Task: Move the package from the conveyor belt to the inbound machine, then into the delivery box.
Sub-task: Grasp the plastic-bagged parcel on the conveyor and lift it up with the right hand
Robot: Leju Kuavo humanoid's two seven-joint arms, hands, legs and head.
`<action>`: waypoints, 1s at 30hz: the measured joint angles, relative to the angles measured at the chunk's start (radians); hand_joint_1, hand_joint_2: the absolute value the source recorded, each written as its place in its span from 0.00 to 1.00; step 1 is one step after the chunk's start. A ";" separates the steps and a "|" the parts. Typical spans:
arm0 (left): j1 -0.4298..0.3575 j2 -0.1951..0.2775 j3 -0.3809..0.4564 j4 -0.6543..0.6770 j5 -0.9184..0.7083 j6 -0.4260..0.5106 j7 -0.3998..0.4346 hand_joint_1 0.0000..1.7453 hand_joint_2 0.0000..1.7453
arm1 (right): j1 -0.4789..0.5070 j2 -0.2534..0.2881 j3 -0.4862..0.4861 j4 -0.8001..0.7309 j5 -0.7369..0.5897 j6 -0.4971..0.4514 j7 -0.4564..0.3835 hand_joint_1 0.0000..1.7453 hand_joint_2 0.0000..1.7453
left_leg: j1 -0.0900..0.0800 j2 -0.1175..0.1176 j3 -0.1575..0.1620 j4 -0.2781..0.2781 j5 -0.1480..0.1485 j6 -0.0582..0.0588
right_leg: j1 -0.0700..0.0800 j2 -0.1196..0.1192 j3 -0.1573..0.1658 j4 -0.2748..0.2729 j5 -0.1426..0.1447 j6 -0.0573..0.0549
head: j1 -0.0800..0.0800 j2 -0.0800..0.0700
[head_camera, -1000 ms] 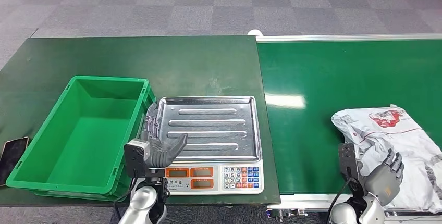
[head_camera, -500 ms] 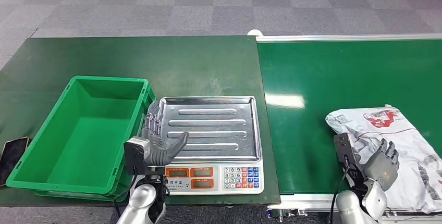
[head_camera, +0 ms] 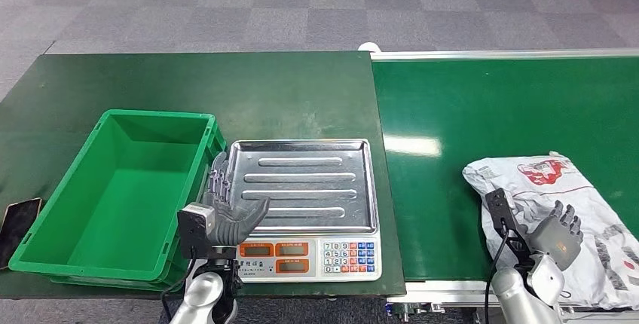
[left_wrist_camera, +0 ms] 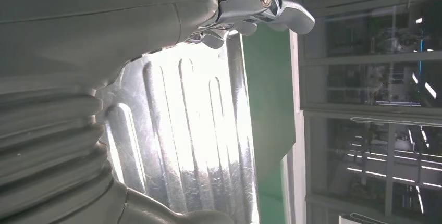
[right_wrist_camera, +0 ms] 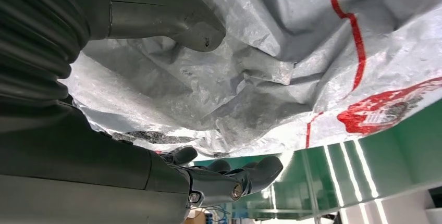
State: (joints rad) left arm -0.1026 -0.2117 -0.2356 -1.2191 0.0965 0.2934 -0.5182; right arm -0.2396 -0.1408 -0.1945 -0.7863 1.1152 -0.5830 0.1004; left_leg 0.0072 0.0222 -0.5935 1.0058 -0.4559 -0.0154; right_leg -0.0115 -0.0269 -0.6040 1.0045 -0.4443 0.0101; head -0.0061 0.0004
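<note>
A: Head view. The package (head_camera: 561,211), a crumpled grey-white poly mailer with red print, lies on the green conveyor belt (head_camera: 482,113) at its near right. The right hand (head_camera: 556,235) sits over the mailer's near edge, fingers spread, nothing lifted. The left hand (head_camera: 226,207) waits, fingers apart and holding nothing, at the seam between the green crate (head_camera: 45,241) and the weighing scale (head_camera: 301,188).

B: So the scale is the inbound machine?

A: My reading, yes: steel pan bare, keypad in front. The crate would be the delivery box.

A: Left wrist view. Ribbed steel pan (left_wrist_camera: 193,130) beneath the hand; fingertips (left_wrist_camera: 292,15) extended, nothing between them.

A: Right wrist view. Thumb (right_wrist_camera: 177,18) lies above the film and dark fingers (right_wrist_camera: 245,174) extend above it too, mailer (right_wrist_camera: 271,62) beneath them. Contact not confirmed; the hand is apart.

B: Advice for the grasp?

A: Judgement only: the film is slack and slippery, so gather a thick fold, not a single layer. Close thumb against fingers fully before lifting. Lift enough to clear the belt rim, carry low, and set it flat on the middle of the pan.
</note>
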 joint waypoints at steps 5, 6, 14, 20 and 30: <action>0.002 0.000 0.000 -0.002 0.000 0.000 0.001 0.00 1.00 | -0.002 -0.001 0.004 0.006 0.004 0.000 0.006 0.00 1.00 | 0.000 0.000 0.000 0.000 0.000 0.000 | 0.000 0.000 0.000 0.000 0.000 0.000 | 0.000 0.000; 0.005 0.000 0.001 -0.004 0.000 0.000 0.001 0.00 1.00 | -0.002 -0.003 0.006 0.009 0.004 0.002 0.009 0.00 1.00 | 0.000 0.000 0.000 0.000 0.000 0.000 | 0.000 0.000 0.000 0.000 0.000 0.000 | 0.000 0.000; 0.023 0.000 0.007 -0.027 -0.001 -0.005 0.003 0.00 1.00 | -0.024 -0.013 0.028 0.057 -0.009 0.069 0.010 0.00 1.00 | 0.000 0.000 0.000 0.000 0.000 0.000 | 0.000 0.000 0.000 0.000 0.000 0.000 | 0.000 0.000; 0.030 0.002 0.007 -0.036 -0.006 -0.016 0.009 0.00 1.00 | -0.083 -0.011 0.032 0.152 -0.168 0.329 -0.055 0.00 1.00 | 0.000 0.001 0.001 0.000 0.000 0.000 | 0.000 0.001 0.000 0.000 0.000 0.000 | 0.000 0.000; 0.025 0.008 0.007 -0.028 0.007 -0.021 0.011 0.00 1.00 | -0.167 -0.007 0.040 0.310 -0.318 0.595 -0.177 0.00 1.00 | 0.010 0.021 0.028 0.000 -0.018 -0.002 | 0.008 0.017 0.033 -0.008 -0.011 -0.002 | 0.000 0.000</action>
State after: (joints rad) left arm -0.0775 -0.2039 -0.2289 -1.2470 0.1031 0.2720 -0.5071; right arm -0.4064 -0.1476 -0.1543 -0.4765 0.7968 0.0118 -0.0762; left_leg 0.0176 0.0428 -0.5653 1.0059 -0.4741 -0.0174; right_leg -0.0032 -0.0102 -0.5715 0.9968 -0.4550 0.0076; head -0.0063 0.0004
